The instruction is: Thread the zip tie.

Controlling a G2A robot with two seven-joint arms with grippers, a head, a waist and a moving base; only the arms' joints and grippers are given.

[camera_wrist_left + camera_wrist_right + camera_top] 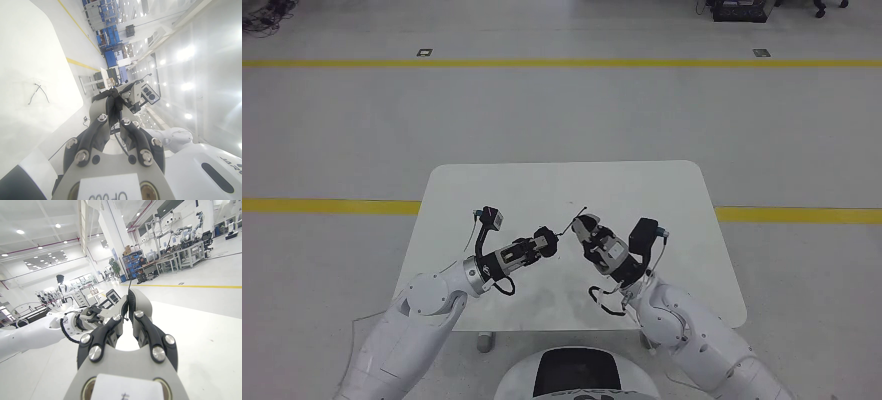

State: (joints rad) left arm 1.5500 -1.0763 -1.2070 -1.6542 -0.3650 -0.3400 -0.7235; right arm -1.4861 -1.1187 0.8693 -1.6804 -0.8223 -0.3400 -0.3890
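The right gripper [128, 297] is pinched tight on the black zip tie [129, 283]. The tie is a thin strip, and its free end sticks out sideways from the fingertips, across the line of the fingers. The left gripper [114, 93], tip to tip with the right, is also clamped on it, with the strip trailing back between its fingers.
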